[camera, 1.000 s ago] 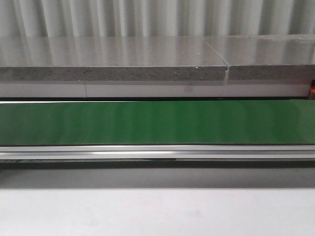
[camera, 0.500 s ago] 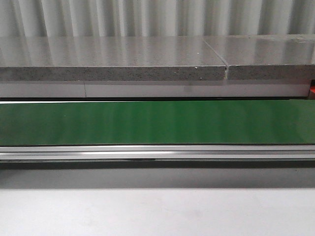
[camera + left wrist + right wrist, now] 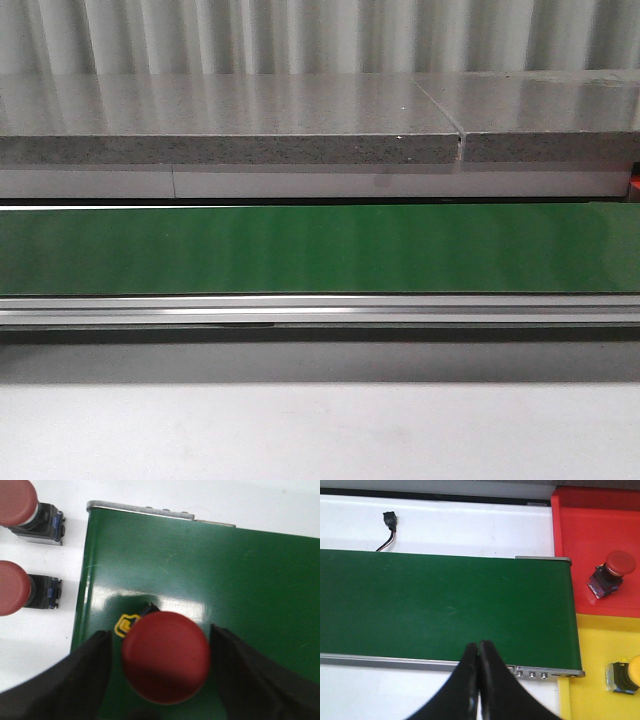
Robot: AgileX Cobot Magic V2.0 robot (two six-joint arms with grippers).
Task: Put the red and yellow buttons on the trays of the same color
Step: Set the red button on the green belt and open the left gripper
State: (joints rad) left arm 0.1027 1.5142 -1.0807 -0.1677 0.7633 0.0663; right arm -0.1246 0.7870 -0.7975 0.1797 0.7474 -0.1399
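My left hand (image 3: 162, 680) shows as two broad, matte black fingers (image 3: 65, 680), blurred and without visible screws or markings, their inner faces sloping and widening toward the wrist. My right hand (image 3: 479, 680) has two slim, glossy black fingers (image 3: 492, 685) that taper to rounded tips, with soft highlights along their curved edges

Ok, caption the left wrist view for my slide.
Left end effector holding a red button above the green conveyor belt, two more red buttons waiting beside it.

Bright even light, soft glare on the green belt (image 3: 165, 587); near gripper fingers (image 3: 65, 680) blurred.
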